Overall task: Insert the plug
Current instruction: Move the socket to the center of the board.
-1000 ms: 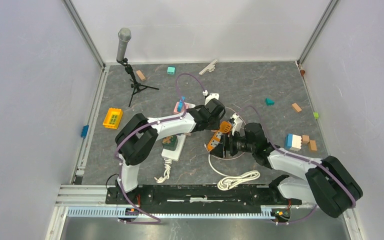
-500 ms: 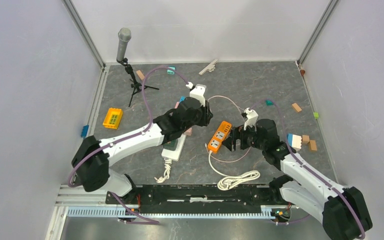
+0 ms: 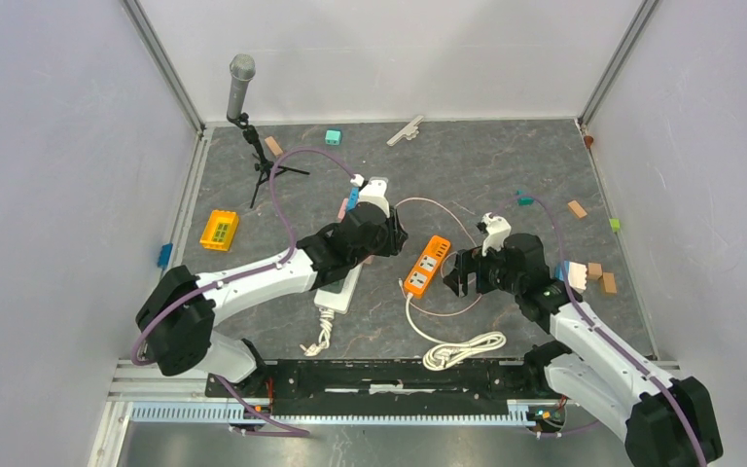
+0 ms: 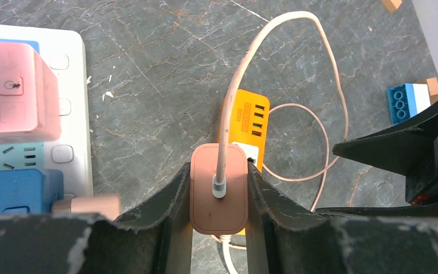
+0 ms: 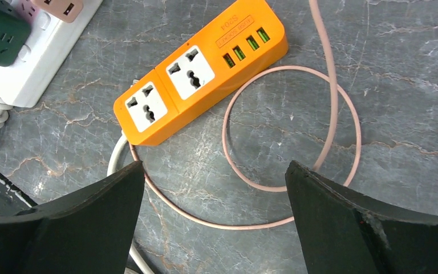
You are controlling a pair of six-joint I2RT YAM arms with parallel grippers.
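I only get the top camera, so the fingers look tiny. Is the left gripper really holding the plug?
Observer: Yes. Its wrist camera shows the left gripper shut on the pink plug, cord out the back.
Operator: Are the orange strip's holes free?
Observer: Both sockets on the orange power strip are empty.
Operator: And the right gripper?
Observer: The right gripper is open, holding nothing.

left arm (image 3: 253,277) and right arm (image 3: 593,336): white shells, black joints, thin purple cables; black pointed fingers (image 4: 172,197), scuffed pale near the edges.
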